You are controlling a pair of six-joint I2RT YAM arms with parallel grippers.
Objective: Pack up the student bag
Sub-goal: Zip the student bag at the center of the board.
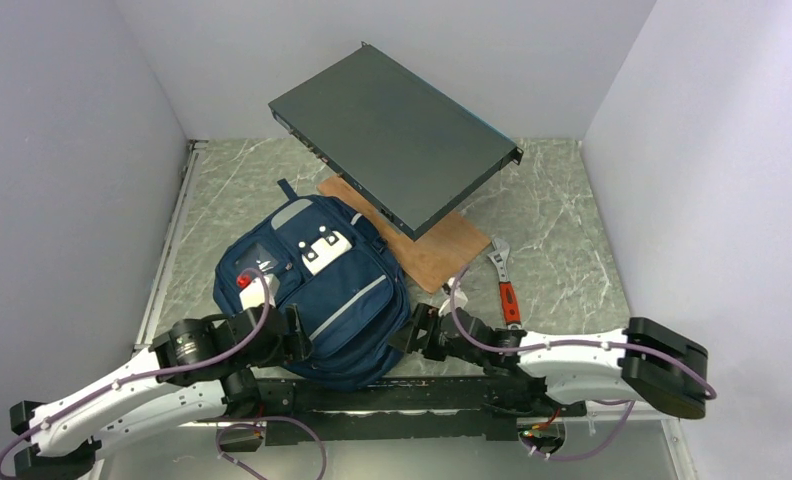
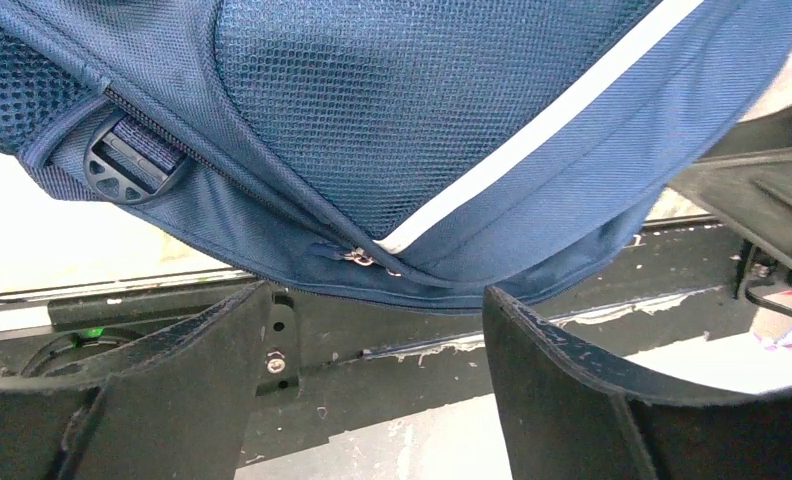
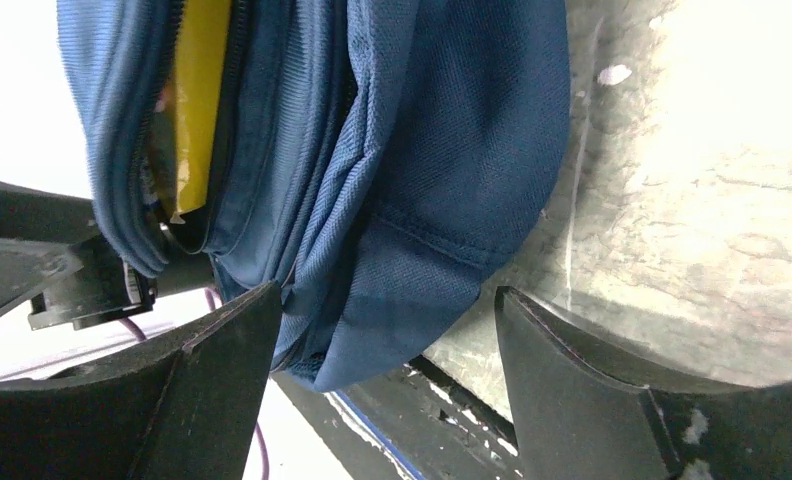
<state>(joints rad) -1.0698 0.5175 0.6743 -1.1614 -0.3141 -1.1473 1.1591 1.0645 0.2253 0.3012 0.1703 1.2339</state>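
The bag [image 1: 312, 290] lies near; the left gripper [image 1: 297, 335] and right gripper [image 1: 410, 335] gape wide at its near corners, holding nothing.

My cell is boxed in by plain pale walls [image 1: 62, 150] on the left, back and right. The table [image 1: 562, 230] top is grey marble-pattern with white veining, with a metal strip [image 1: 169, 250] along its left edge. Light is soft and even from overhead; bare table patches blow out white in both wrist views.
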